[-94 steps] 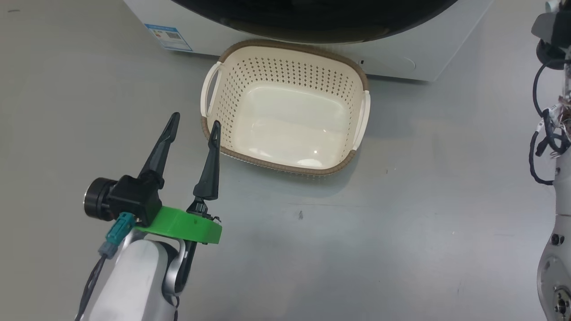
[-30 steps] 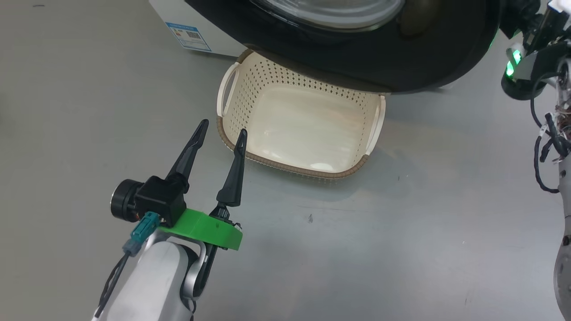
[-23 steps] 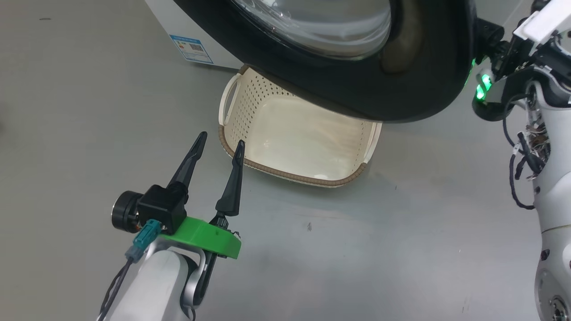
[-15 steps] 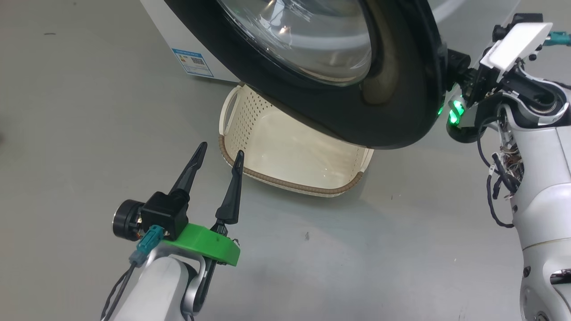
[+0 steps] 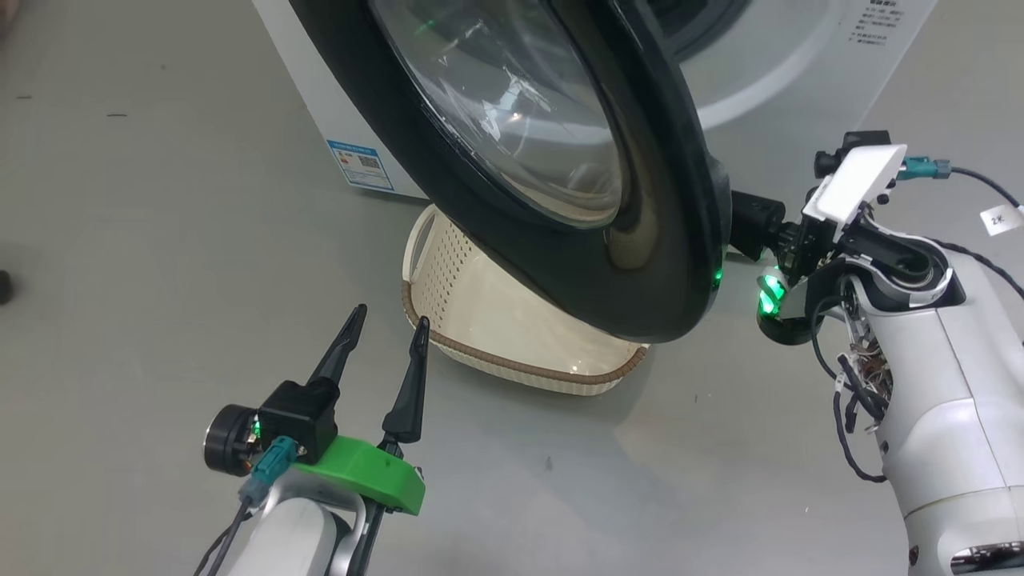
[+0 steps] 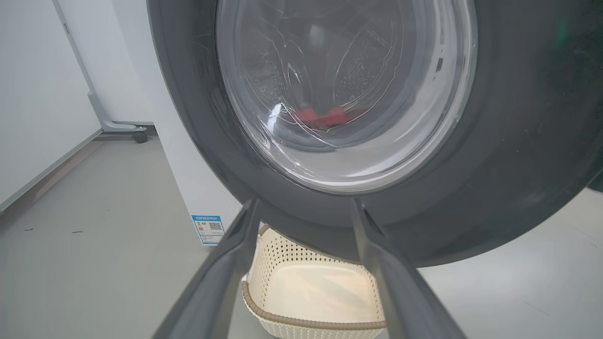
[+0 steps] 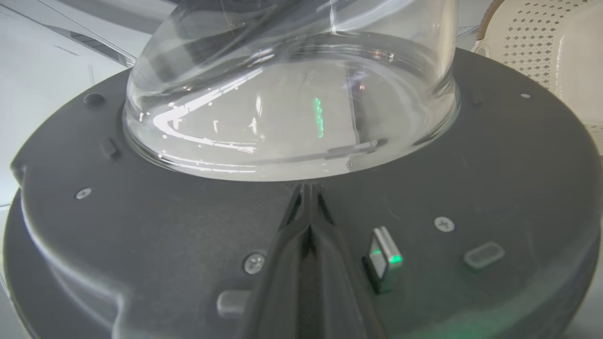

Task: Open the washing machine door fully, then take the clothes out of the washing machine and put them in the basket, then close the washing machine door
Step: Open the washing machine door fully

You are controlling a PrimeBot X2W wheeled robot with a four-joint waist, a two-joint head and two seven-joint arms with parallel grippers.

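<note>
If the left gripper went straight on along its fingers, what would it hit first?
Probably the black lower rim of the washing machine door, straight ahead of the open left gripper. It would likely pass above the basket, though depth is unclear.

Glossy black plastic gleams on the washing machine door (image 5: 656,296), and its clear glass bowl (image 5: 496,104) is catching highlights. At its six o'clock sits the basket (image 5: 444,268): cream perforated plastic, brown woven-look rim. The floor (image 5: 160,240) is smooth grey with a faint sheen. The door's inner face looks matt, with metal screws (image 7: 254,263).

Smooth grey floor (image 5: 144,240) meets a white wall (image 6: 33,94) beside a castered stand foot (image 6: 118,126).
</note>
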